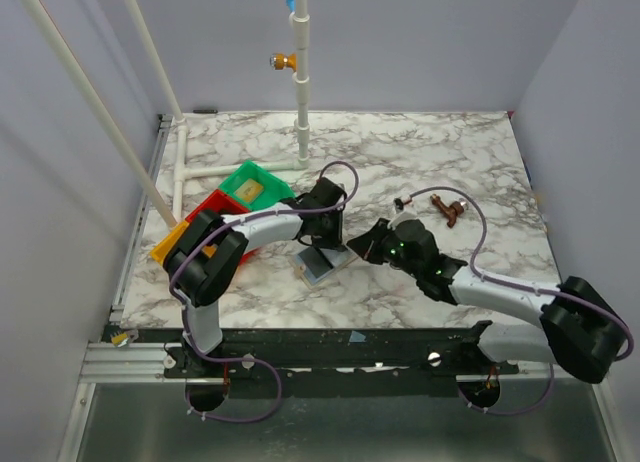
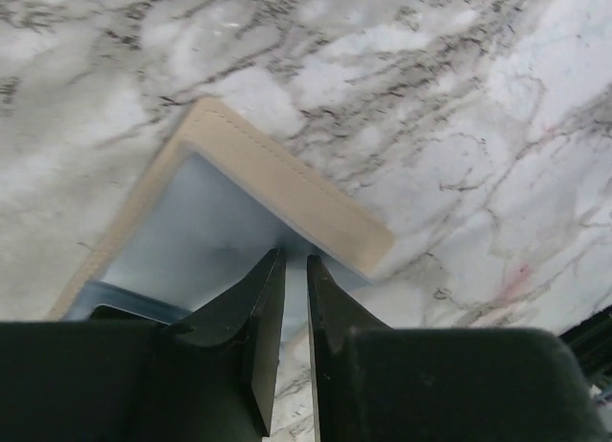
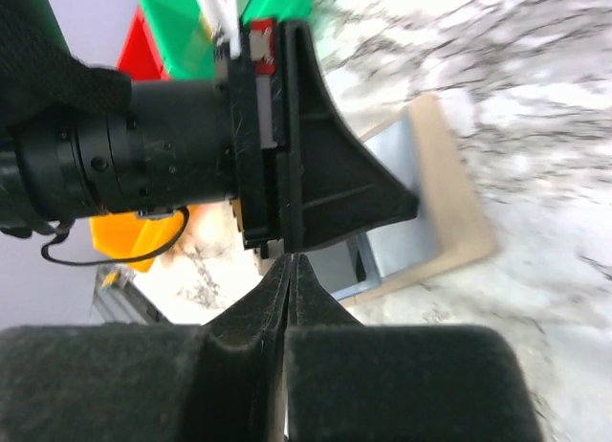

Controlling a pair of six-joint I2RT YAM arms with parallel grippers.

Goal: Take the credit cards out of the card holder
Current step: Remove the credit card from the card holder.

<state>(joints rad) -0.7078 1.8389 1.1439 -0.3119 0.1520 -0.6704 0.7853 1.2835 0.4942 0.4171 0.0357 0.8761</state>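
Note:
The card holder (image 1: 322, 266) lies open on the marble table, tan outside and grey-blue inside. It also shows in the left wrist view (image 2: 287, 188) and the right wrist view (image 3: 449, 193). My left gripper (image 1: 323, 248) points down at it. Its tips (image 2: 296, 257) rest at the edge of the grey-blue lining, a narrow gap apart, with nothing seen between them. My right gripper (image 1: 356, 249) is shut and empty (image 3: 290, 260), just right of the holder and close to the left gripper's body. A tan-gold credit card (image 1: 250, 190) lies in the green tray. A dark grey card shows in the holder.
A green tray (image 1: 268, 176), a red tray (image 1: 213, 203) and an orange tray (image 1: 166, 246) stand in a row at the left. A small brown object (image 1: 447, 209) lies at the right. A white pipe post (image 1: 301, 92) rises at the back.

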